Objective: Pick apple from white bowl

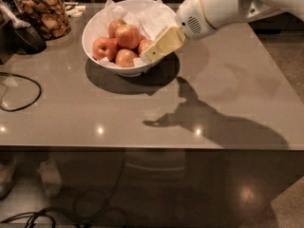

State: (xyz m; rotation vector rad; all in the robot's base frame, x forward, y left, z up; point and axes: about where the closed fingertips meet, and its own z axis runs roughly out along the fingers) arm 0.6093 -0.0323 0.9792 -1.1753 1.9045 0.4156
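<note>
The gripper [153,53] hangs at the right-hand rim of the white bowl [88,28], its tip over the bowl's near-right edge. Its long axis slopes down and to the left from the white wrist housing [204,11]. Whether it is open or closed cannot be told from this view; no object is seen in its hold. The apple [144,45] nearest the tip lies in the bowl just to the left of the gripper and slightly lower, partly hidden behind it. The other apples [127,36] are heaped further left and toward the bowl's centre, touching one another. Being round, the apple sets no preferred grasp direction. The coming move is judged to be a short advance leftward and downward into the bowl. Obstructions: the bowl rim directly under the tip, the crumpled white paper [154,17] lining the far-right side, and the neighbouring apples pressed against the target. The glass jar [42,11] and a black cable [21,103] stand on the table [237,80] well apart to the left, outside the approach path.
</note>
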